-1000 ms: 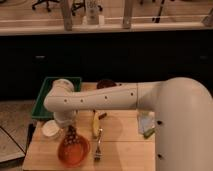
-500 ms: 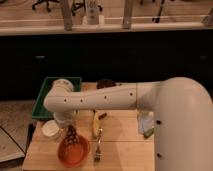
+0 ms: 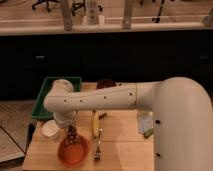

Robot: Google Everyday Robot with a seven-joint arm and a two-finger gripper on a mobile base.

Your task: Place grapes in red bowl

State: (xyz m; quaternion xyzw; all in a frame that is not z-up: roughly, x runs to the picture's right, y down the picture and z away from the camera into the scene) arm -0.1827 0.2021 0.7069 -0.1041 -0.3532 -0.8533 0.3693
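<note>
The grapes (image 3: 72, 135), a small dark purple bunch, are at the back of the red bowl (image 3: 74, 151), which stands at the front left of the wooden table. They reach down inside its rim. My gripper (image 3: 69, 125) points straight down right above the grapes, at their top. It hangs from the white arm (image 3: 100, 98), which reaches in from the right. I cannot tell whether the grapes rest on the bowl's bottom.
A small white cup (image 3: 51, 129) stands just left of the bowl. A banana (image 3: 95, 123) and a fork (image 3: 97, 146) lie to its right. A green tray (image 3: 46, 96) is at the back left and a maroon bowl (image 3: 106, 84) at the back. A white and green item (image 3: 146, 126) sits at the right.
</note>
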